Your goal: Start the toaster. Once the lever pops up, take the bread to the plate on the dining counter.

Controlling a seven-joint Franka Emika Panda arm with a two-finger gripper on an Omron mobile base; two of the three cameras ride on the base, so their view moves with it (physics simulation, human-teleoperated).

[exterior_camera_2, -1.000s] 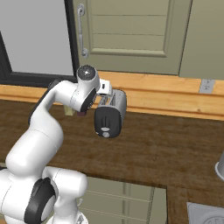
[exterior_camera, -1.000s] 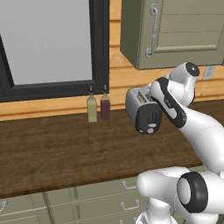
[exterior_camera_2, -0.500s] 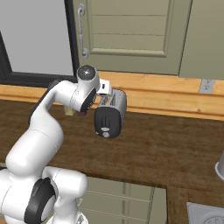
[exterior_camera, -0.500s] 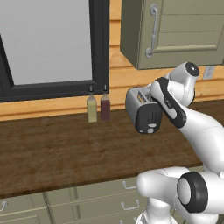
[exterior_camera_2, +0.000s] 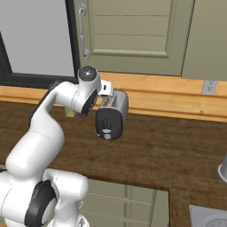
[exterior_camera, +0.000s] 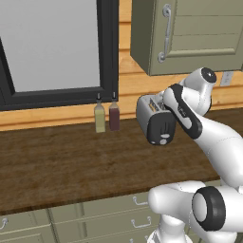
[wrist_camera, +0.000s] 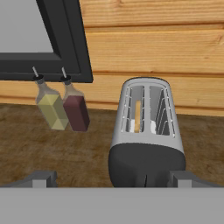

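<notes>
Nothing has shifted since the earlier frames: the white arm [exterior_camera: 204, 128] holds the same pose over the dark wood worktop [exterior_camera: 61, 161], and every object sits where it did. The toaster [exterior_camera: 154, 118], a silver-grey box with a rounded black end panel, stands at centre right of the left base view and just left of centre in the right base view [exterior_camera_2: 113, 114], near the back of the worktop below the timber wall. In the hand view it fills the lower middle of the frame [wrist_camera: 148, 131], black end toward the camera, its two slots running away toward the wall. The bread [wrist_camera: 137, 116] stands on edge in the left slot, seen as a thin tan strip. A small pale lever [exterior_camera: 163, 141] shows low on the black panel in the left base view. The hand [wrist_camera: 111, 179] is released, its two dark fingertips [wrist_camera: 41, 178] spread wide at the bottom of the hand view on either side of the toaster's near end, apparently clear of it. Two small bottles, one yellow-green [wrist_camera: 50, 107] and one dark red [wrist_camera: 75, 107], stand side by side to the left of the toaster beneath the black window frame [wrist_camera: 65, 39].
</notes>
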